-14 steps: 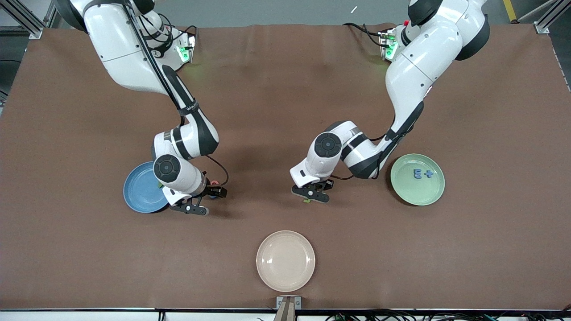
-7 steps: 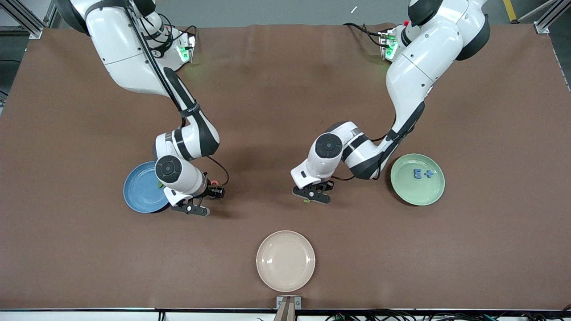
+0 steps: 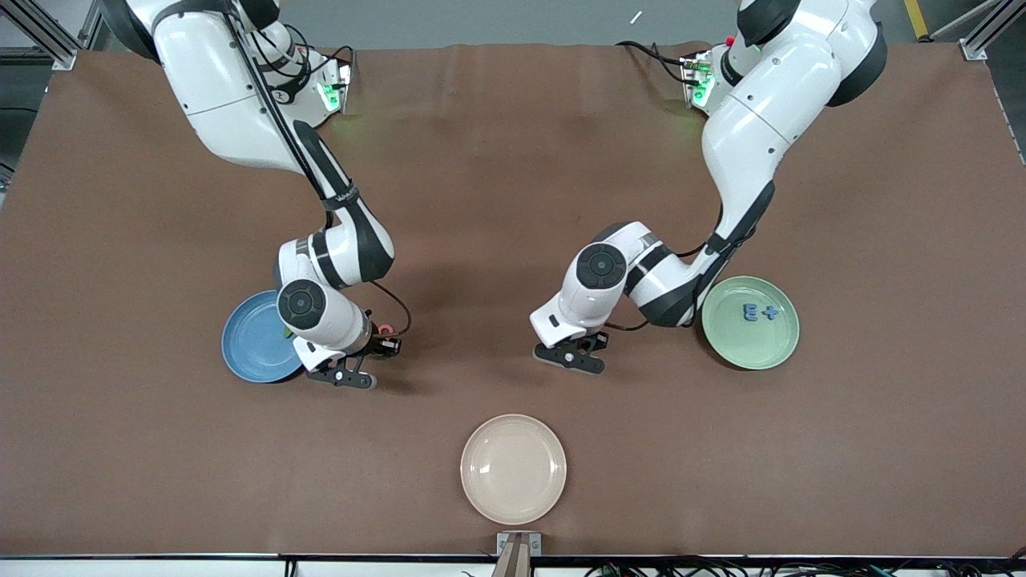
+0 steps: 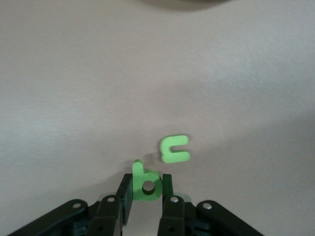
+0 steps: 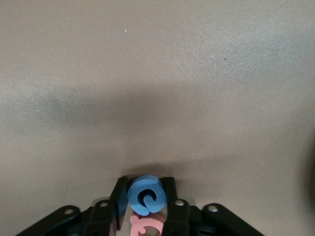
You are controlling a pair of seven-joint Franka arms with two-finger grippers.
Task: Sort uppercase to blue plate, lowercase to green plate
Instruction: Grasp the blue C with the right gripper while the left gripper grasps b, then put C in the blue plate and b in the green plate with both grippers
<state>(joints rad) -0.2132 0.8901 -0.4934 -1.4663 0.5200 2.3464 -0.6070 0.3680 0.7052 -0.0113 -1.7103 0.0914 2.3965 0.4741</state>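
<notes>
Since these foam letters are light and squashy, you pinch across their flat sides: left end effector (image 4: 146, 194) clamps the green q (image 4: 146, 184) over mid-bench, right end effector (image 5: 144, 199) clamps the blue ring (image 5: 145, 195) beside the blue plate (image 3: 250, 340).

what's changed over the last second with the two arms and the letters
The left gripper shut on the green q-shaped letter and lifted toward the green plate. The right gripper closed on the blue ring letter. The plates and the green u-shaped letter stayed put.

The left gripper (image 4: 146, 196) has lifted the green q-shaped letter (image 4: 145, 184) off the table — right gripper (image 5: 145, 199) has clamped the blue ring (image 5: 146, 195).
</notes>
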